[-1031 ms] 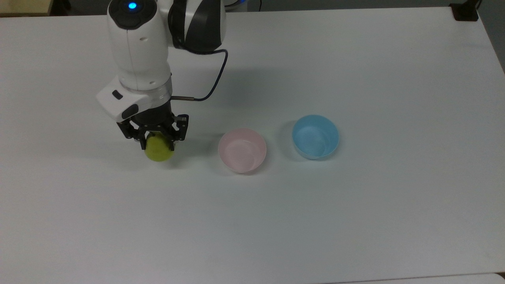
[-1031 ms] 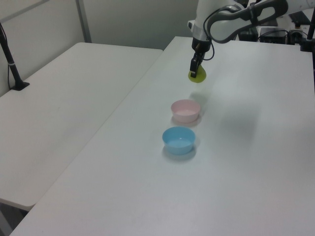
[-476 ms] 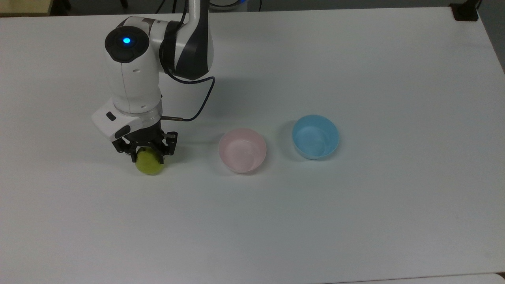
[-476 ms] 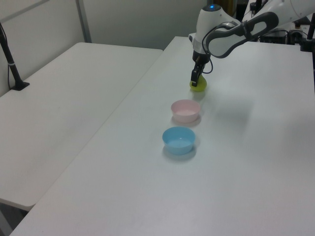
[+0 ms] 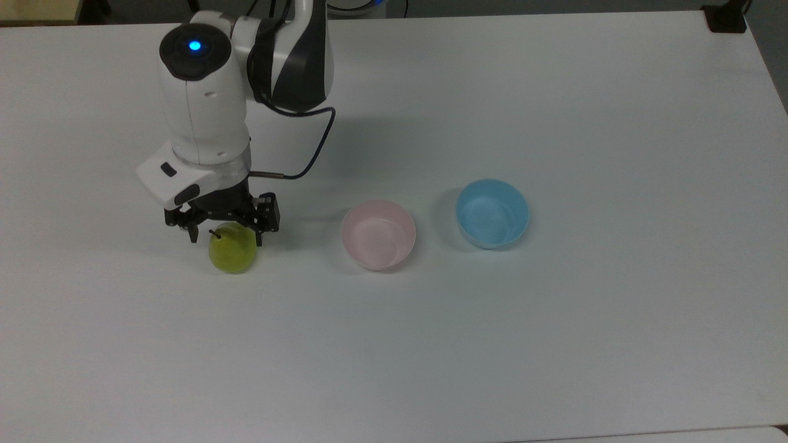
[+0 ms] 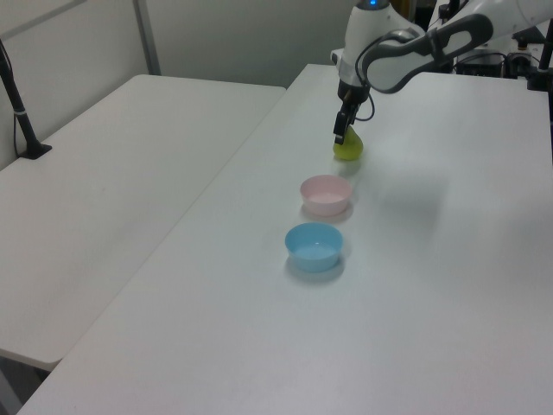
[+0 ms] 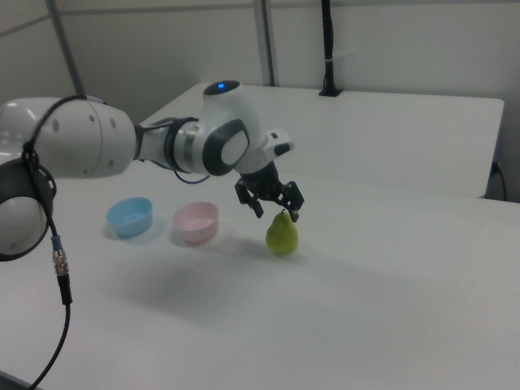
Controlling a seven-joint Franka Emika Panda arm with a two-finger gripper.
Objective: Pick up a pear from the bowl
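Released since half a second ago: fingers spread wide, raised just clear of the pear [image 5: 233, 253], stem now showing between them. Stands upright on the table [image 5: 554, 344], out of the bowl [image 5: 378, 234] at its 9 o'clock in the top view, well apart. Gripper [image 5: 223, 232] hovering at the pear's 12 o'clock in the right view, straight above the stem [image 7: 283, 210], probably to lift off without tipping the fruit. Pink bowl empty; blue bowl [image 5: 492, 213] at its 3 o'clock, just beside.
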